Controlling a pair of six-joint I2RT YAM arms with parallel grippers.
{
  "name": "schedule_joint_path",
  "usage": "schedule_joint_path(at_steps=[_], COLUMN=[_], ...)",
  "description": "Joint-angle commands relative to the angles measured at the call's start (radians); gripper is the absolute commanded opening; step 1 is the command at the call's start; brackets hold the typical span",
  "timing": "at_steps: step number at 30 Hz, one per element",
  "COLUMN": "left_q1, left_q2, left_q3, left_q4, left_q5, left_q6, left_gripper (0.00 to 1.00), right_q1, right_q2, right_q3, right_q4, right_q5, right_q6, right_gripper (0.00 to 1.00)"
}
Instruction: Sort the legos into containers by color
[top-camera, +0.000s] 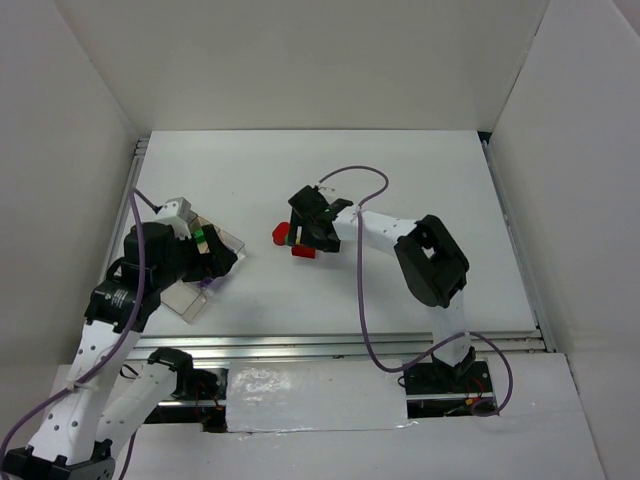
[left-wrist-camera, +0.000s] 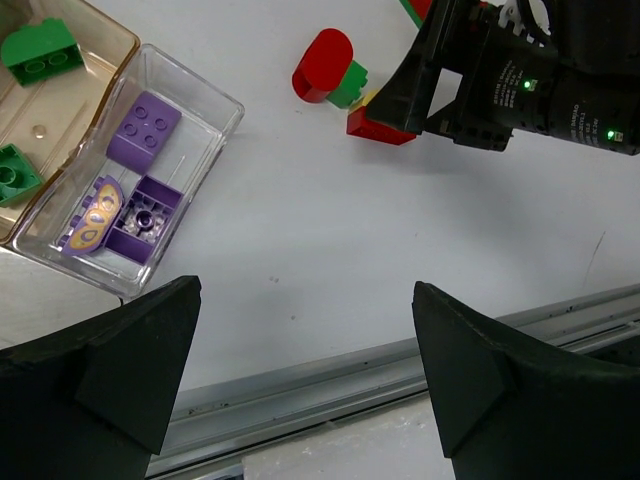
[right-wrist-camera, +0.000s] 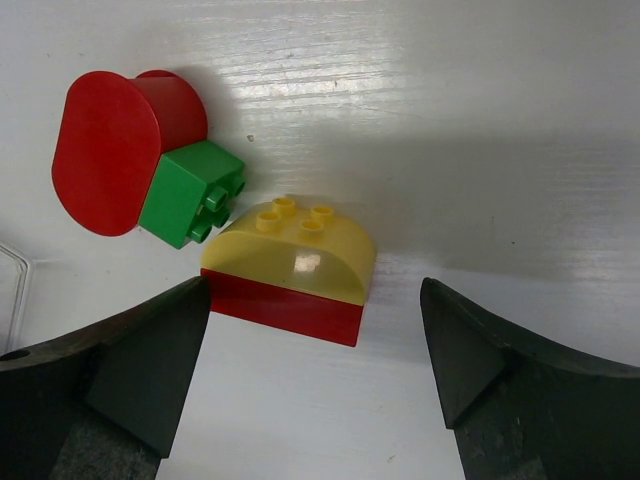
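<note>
Your L claw is spread wide w/ nothing btwn its fingers. It hangs at the near-left of the tabletop, right by the clear tray.

The tray's clear compartment holds 3 purple pcs:
- A purple four-stud brick sits studs up.
- A hollow purple brick lies w/ its open face up.
- A curved purple pc w/ yellow print touches the hollow one.

The brownish compartment next door holds a big green brick and a second green brick. The second one is cut off by the frame edge.

Your R claw is also spread, pinching nothing. It's low over the loose pile mid-tabletop, well apart from the tray. Its fingers straddle a yellow domed brick stacked on a flat red brick. There's a clear gap on one side. The other finger is v. close to the red brick's end, and you can't tell if it touches.

Just beyond that stack, a red rounded brick touches a small green brick. The green one lies on its side w/ studs pointing toward the yellow dome, just beside it.
</note>
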Motion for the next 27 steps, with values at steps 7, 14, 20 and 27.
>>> schedule_joint_path(at_steps=[7, 14, 20, 27], left_q1=[-0.003, -0.005, -0.005, -0.005], left_q2=[-0.049, -0.062, -0.065, -0.08], left_q3=[-0.009, -0.012, -0.012, -0.015], left_q4=[0.038, 0.038, 0.041, 0.05], left_q5=[0.036, 0.038, 0.048, 0.059], left_q6=[0.013, 0.014, 0.019, 0.016], left_gripper=[0.99, 0.99, 0.99, 1.0], right_q1=[0.018, 0.018, 0.019, 0.042], right_q2=[0.019, 0.101, 0.095, -0.063], right_q3=[0.062, 0.107, 0.061, -0.082], right_q4=[0.012, -0.043, -0.046, 0.06], right_q5=[0.001, 0.009, 0.01, -0.011], right_q6=[-0.037, -0.037, -0.032, -0.011], right_gripper=[0.92, 0.91, 0.8, 0.07])
